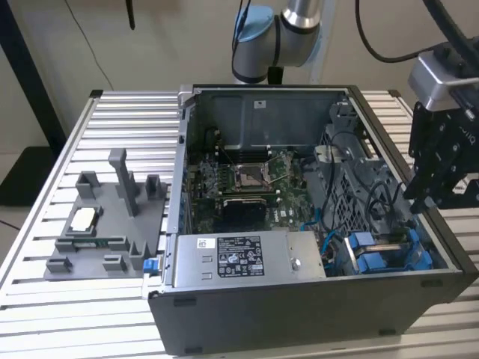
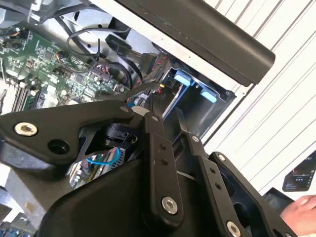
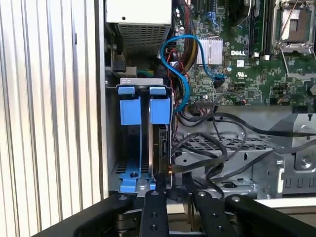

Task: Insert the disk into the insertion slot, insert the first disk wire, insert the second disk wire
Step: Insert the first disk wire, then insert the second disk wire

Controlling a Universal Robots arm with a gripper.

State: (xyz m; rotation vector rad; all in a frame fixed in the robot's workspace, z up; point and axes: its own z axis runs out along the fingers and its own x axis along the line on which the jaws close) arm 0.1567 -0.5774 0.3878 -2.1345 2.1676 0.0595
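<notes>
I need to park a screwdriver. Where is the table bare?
Bare slats of the table lie behind the grey fixture and in front of it, at the near corner on the exterior view's left. It is crowded inside the computer case, where cables run and the end effector hangs near the insertion slot.

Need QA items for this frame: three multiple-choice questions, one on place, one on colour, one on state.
1. In the exterior view, the pincer hangs over the case at: A the view's left end; B the view's right end; C the middle.
2. In the first wrist view, the looped cable beside the slot is: A blue; B yellow; C white.
3. The case is: A shut; B open, with the board exposed; C wrapped.

Answers:
1. B, it stands above the wall on that side.
2. A, the loop is plainly blue.
3. B, the board shows from above.
</notes>
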